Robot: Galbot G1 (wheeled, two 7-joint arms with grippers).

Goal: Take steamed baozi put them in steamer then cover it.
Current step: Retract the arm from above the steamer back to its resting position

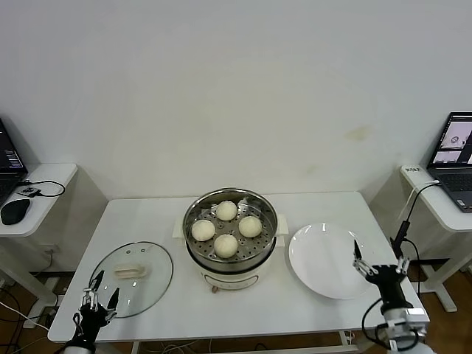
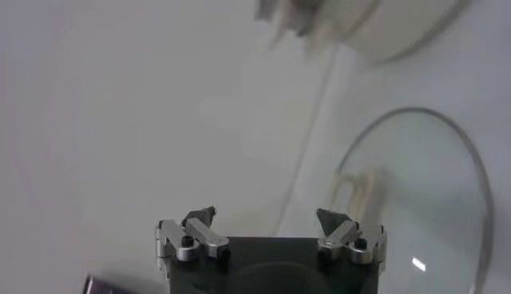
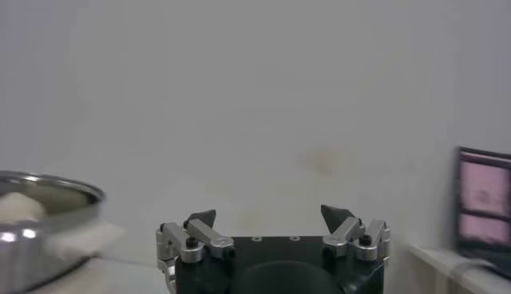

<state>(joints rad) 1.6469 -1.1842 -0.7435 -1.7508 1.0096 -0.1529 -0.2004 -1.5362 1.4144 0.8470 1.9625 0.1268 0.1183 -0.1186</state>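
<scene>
four baozi point(image 1: 226, 228) sit in the steamer point(image 1: 230, 254) at the tabletop point(image 1: 147, 214) middle; cover point(image 1: 133, 279) toward the left edge, plate point(image 1: 330, 261) toward the right.

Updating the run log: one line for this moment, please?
baozi: four in steamer | cover: on table, off pot | plate: bare | left gripper: open by cover | right gripper: open over plate

Both arms cut off by head view's bottom edge. Round shiny steel steamer point(image 3: 44, 228) blurred, half out of frame in right wrist view; its white base partly visible there.
</scene>
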